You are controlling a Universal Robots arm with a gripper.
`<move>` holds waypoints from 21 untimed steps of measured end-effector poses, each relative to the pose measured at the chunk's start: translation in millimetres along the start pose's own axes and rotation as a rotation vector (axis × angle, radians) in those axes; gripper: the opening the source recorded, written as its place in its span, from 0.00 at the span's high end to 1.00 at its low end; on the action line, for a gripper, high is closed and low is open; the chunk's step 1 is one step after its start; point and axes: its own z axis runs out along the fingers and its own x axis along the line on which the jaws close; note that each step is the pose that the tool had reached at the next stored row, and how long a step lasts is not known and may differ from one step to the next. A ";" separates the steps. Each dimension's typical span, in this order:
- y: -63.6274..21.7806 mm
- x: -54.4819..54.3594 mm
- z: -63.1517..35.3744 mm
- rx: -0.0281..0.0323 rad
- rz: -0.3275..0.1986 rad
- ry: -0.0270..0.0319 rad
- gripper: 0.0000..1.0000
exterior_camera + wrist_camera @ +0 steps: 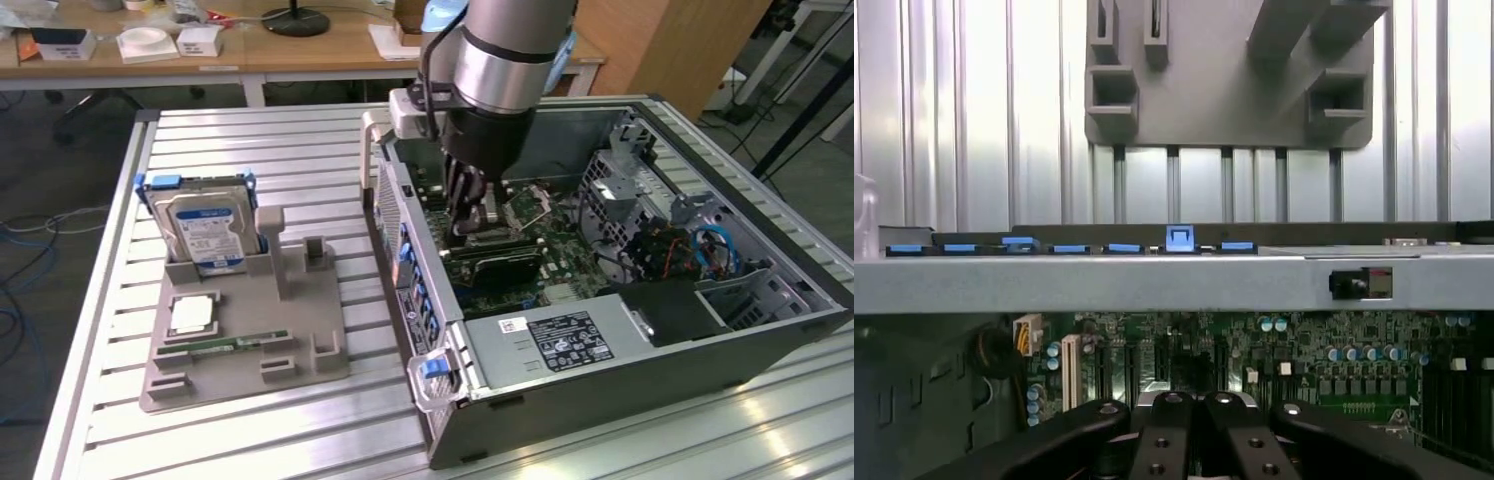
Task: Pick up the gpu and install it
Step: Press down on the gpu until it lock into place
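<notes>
While lowered inside the computer case, jaws clenched together near the motherboard; seemingly pressing the gpu home, calling for steady downward force.

Robotics lab or workshop: open PC case on a slatted aluminium desk, grey fixture tray holding a hard drive, wooden workbench with clutter behind, loose cables on floor, robot arm overhead.

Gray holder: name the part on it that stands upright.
The blue-labelled hard drive, standing on edge; the memory stick and small square part lie flat.
</notes>
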 end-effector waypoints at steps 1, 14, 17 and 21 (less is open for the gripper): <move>1.4 0.1 -0.7 -0.0019 0.000 0.0000 0.89; 16.7 4.1 2.1 -0.0022 0.000 0.0002 0.89; 21.0 4.3 3.5 -0.0020 0.001 0.0000 0.89; 26.5 4.6 4.3 -0.0014 0.001 0.0001 0.89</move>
